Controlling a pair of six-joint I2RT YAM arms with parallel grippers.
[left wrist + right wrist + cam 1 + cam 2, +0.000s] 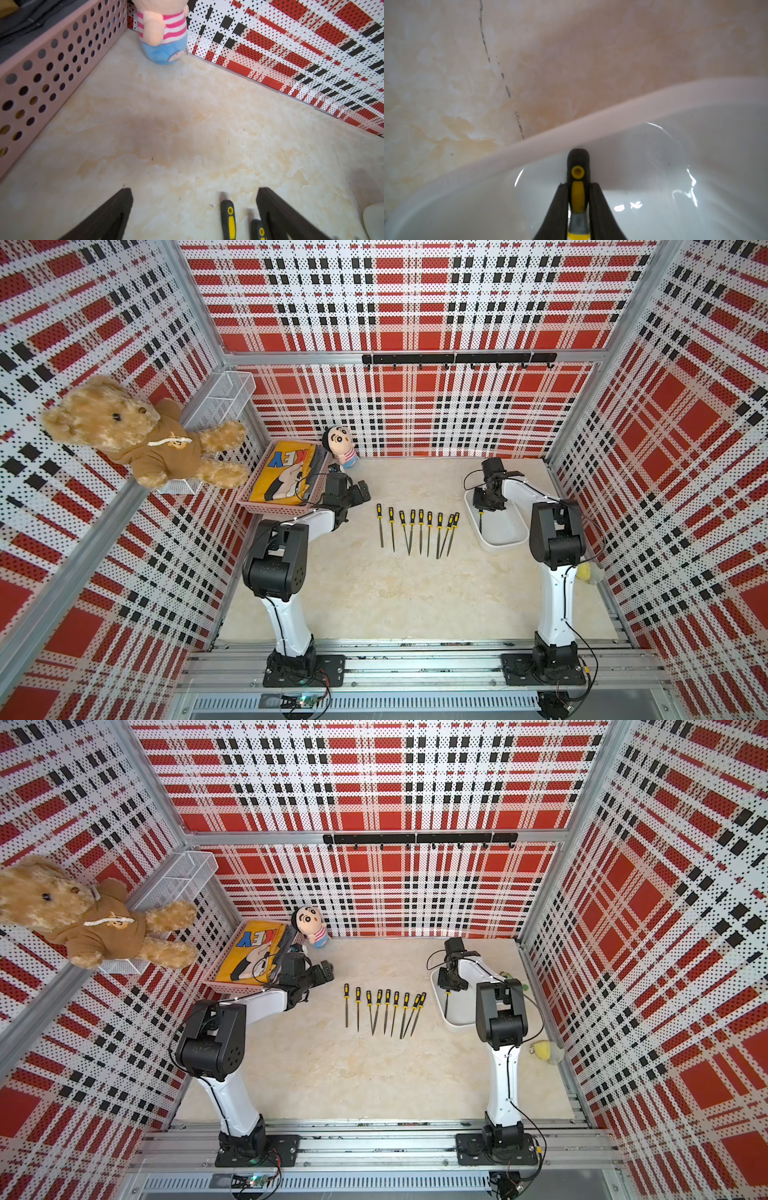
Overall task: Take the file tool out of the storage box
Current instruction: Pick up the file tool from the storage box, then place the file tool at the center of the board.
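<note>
Clamped in the right gripper (578, 184): file tool (577, 158), by its black-and-yellow handle. Inside the storage box (500, 531) at 3 o'clock, along its 9 o'clock wall. At 10 o'clock, pink basket (274, 511) holding yellow cloth (282, 472).

Two matching robot arms. The left arm (286, 626) and right arm (555, 605) each have smooth, glossy white tube-shaped sections joined by bulky matte black joint housings (274, 560), one dotted with small holes. A thin black cable (594, 655) loops loosely along each arm. Each stands on a flat black base plate (328, 670) fixed with screws. The jaws are flat black wedges with blunt tips.
</note>
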